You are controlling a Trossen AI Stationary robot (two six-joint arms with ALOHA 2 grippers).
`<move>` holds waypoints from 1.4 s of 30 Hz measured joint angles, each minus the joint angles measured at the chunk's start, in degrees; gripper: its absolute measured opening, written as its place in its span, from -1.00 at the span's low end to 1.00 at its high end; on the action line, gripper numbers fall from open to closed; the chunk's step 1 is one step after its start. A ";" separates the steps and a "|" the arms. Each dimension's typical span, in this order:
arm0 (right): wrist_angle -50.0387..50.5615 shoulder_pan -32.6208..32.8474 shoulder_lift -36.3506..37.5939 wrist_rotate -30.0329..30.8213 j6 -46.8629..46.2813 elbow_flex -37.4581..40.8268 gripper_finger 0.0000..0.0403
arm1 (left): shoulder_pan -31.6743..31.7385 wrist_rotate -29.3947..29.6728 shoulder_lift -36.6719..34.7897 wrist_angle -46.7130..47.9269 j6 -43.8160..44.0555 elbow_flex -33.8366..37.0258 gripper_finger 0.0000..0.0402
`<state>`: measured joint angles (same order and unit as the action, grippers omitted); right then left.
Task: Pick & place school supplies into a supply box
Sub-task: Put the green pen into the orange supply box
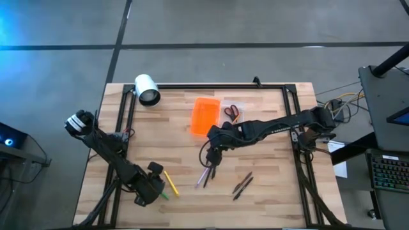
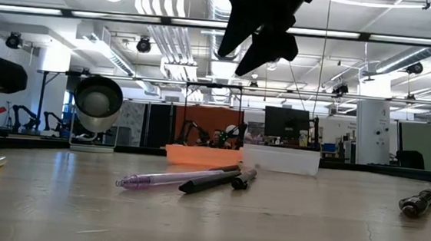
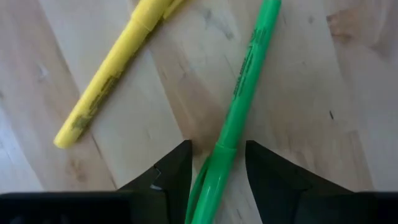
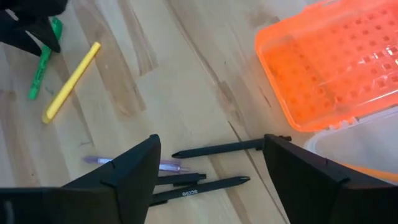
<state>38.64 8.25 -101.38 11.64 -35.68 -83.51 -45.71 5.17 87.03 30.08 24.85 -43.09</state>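
Observation:
My left gripper (image 3: pixel 217 144) is open near the table's near-left corner (image 1: pixel 155 186). Its fingers stand on either side of a green pen (image 3: pixel 245 81) lying flat, with a gap on each side. A yellow pen (image 3: pixel 112 68) lies beside it. My right gripper (image 4: pixel 211 140) is open and empty, raised above the table's middle (image 1: pixel 213 153). Below it lie a purple pen (image 4: pixel 168 166) and dark pens (image 4: pixel 217 149). The supply box (image 1: pixel 206 116) lies open, with its orange lid (image 4: pixel 336 68) and clear tray (image 4: pixel 354 146) side by side. Red-handled scissors (image 1: pixel 231 112) lie in the clear tray.
A white cylinder (image 1: pixel 147 89) lies near the far-left corner. Two more dark pens (image 1: pixel 243 185) lie toward the near right. A dark frame (image 1: pixel 211 85) runs along the table's far edge and sides. Bare wood shows between the two pen groups.

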 joint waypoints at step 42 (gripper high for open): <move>9.25 -0.07 17.44 41.24 -21.53 0.13 0.09 | 54.41 -4.33 -20.35 -53.83 38.11 13.31 -0.91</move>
<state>47.89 8.19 -83.94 52.88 -57.21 -83.37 8.69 0.84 66.68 -23.75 62.96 -29.78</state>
